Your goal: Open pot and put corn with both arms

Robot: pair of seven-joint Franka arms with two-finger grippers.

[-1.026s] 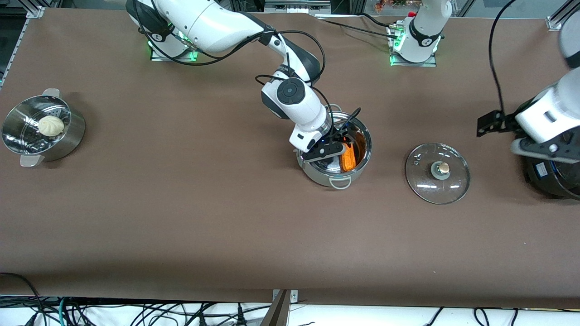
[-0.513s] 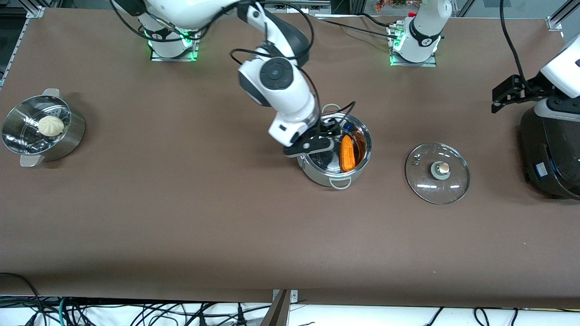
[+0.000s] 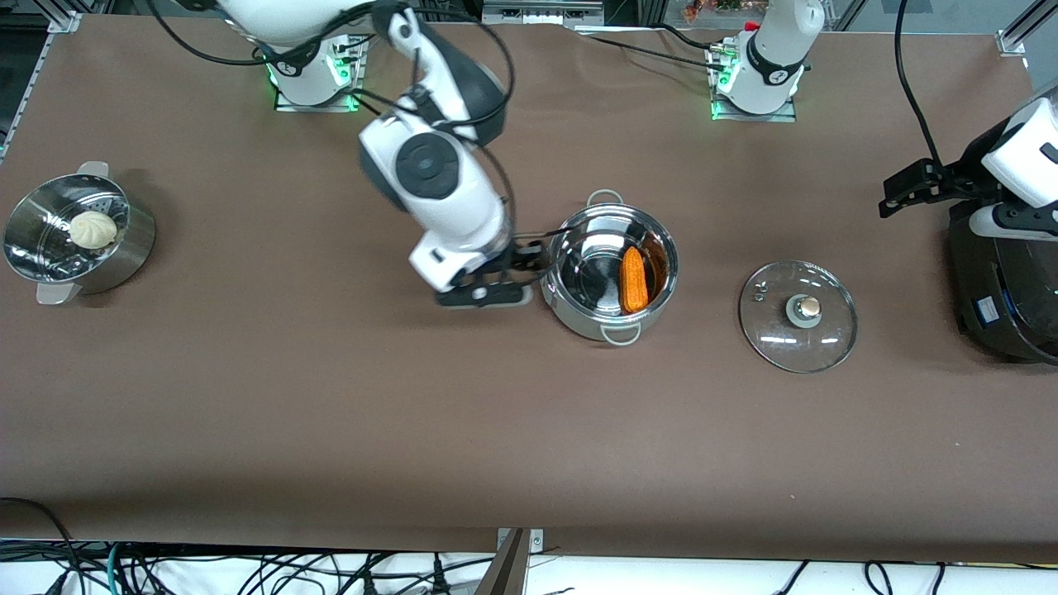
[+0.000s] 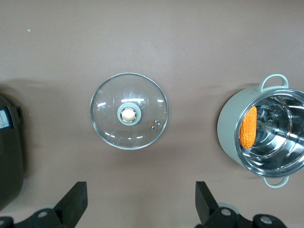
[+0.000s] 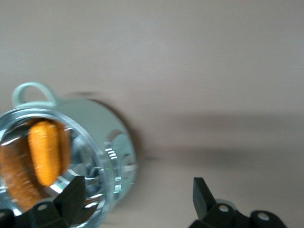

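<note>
Corn [image 3: 632, 279] lies inside the uncovered pot [image 3: 579, 318], lid [image 3: 798, 316] on the table beside it, while the right gripper [image 3: 496, 285] hovers spread by the pot and the left gripper [image 4: 137, 209] is spread, empty.

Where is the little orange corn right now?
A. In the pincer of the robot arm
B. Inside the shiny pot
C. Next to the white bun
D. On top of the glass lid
B. The corn lies inside the open pot, leaning against its inner wall, with no pincer touching it; the glass lid rests on the table beside the pot, toward the left arm's end.
</note>
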